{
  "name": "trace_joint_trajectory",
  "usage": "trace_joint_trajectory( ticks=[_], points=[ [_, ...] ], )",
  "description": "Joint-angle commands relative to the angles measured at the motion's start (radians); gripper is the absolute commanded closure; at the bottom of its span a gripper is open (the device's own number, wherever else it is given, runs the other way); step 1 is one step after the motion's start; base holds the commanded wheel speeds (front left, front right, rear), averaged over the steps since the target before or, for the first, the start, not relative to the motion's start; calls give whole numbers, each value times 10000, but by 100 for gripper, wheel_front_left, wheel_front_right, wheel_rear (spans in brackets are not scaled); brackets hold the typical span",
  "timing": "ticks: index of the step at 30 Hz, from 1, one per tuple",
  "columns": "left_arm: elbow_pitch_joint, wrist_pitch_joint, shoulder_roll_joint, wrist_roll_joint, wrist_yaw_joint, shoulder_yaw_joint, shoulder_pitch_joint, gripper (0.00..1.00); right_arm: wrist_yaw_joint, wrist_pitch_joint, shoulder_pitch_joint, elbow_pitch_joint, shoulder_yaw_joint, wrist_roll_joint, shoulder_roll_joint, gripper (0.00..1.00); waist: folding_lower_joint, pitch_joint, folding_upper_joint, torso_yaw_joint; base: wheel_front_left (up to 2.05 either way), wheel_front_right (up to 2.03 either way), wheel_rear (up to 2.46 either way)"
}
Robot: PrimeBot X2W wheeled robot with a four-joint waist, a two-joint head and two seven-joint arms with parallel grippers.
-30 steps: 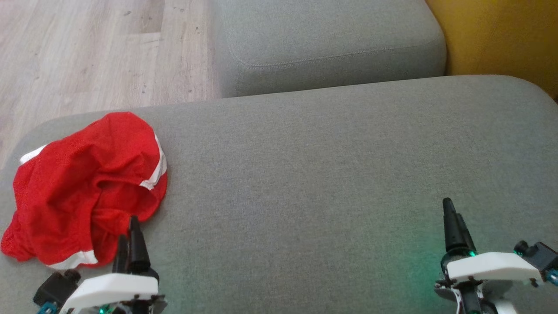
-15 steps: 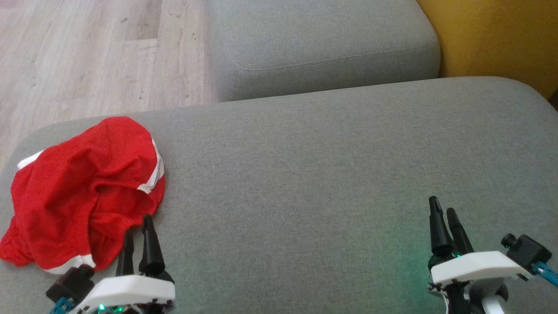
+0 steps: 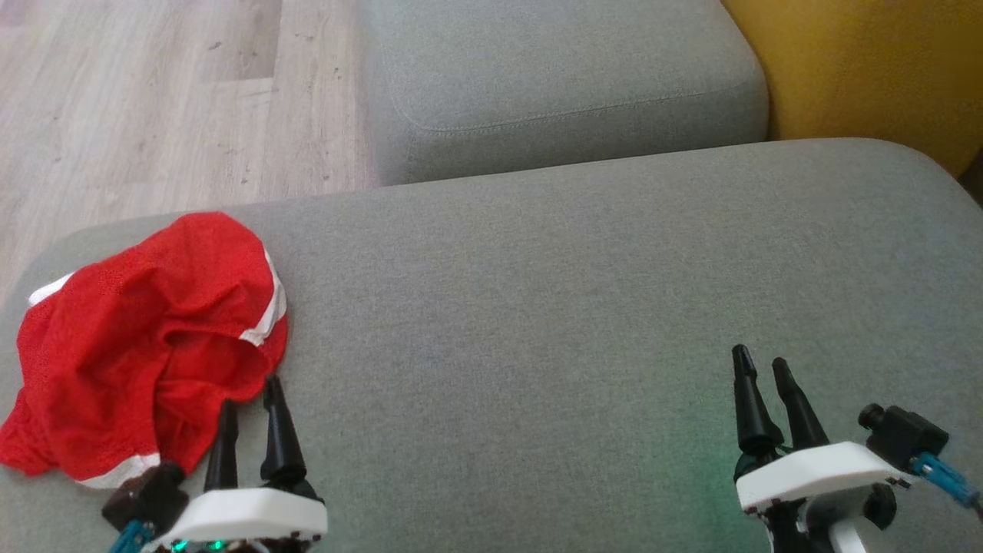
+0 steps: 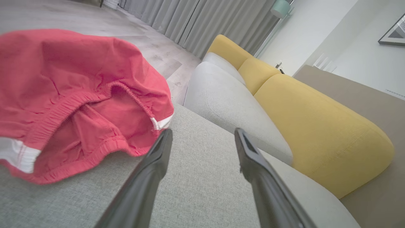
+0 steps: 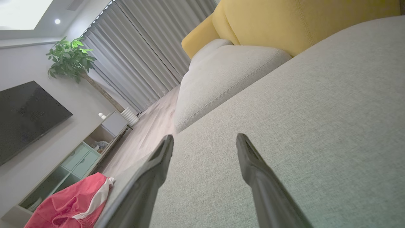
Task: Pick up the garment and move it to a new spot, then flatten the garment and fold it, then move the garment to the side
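- Your garment [image 3: 146,338], red shorts with white trim, lies crumpled at the 9 o'clock end of the grey seat cushion [image 3: 537,307], near the cushion's rounded edge.
- The left gripper [image 3: 249,392] sits at 7 o'clock in the head view, fingers parted and holding nothing. The shorts are at its 11 o'clock.
- In the left wrist view you see the garment [image 4: 72,95] with its elastic waistband gaping toward the camera. The left gripper [image 4: 203,130] has one fingertip right at the hem by the white stripe, but you cannot tell whether it touches.
- The right gripper [image 3: 760,355] is at 5 o'clock in the head view, well apart from the shorts, fingers spread and empty over bare cushion.
- From the right wrist view, the right gripper [image 5: 205,135] points along the cushion, and the garment [image 5: 69,202] shows at 7 o'clock.
- A second grey cushion [image 3: 553,69] lies at 12 o'clock, a yellow backrest [image 3: 868,61] at 2 o'clock and wooden floor [image 3: 153,100] at 10 o'clock.
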Motion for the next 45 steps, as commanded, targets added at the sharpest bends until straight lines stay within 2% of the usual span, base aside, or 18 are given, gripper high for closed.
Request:
trace_joint_trajectory(
  ticks=[1,23,29,45],
  points=[
    [-394,-150,55,323,58,129,-240,0,-5,-199,-391,-375,229,-337,-72,0,-1,-7,-1,-8,0,0,0],
    [-429,-795,65,3002,613,-390,-85,0,-6,-848,-396,-122,313,-2902,-85,0,-1,-161,-1,-186,0,0,0],
    [-222,-972,67,3719,956,-412,1,0,-6,-1025,-431,28,469,-3674,-88,0,-1,-252,-1,-213,0,0,0],
    [281,-1412,74,5027,1384,-488,151,0,-7,-1467,-451,257,1044,-5564,-97,0,-1,-394,-1,-283,0,0,0]
  ],
)
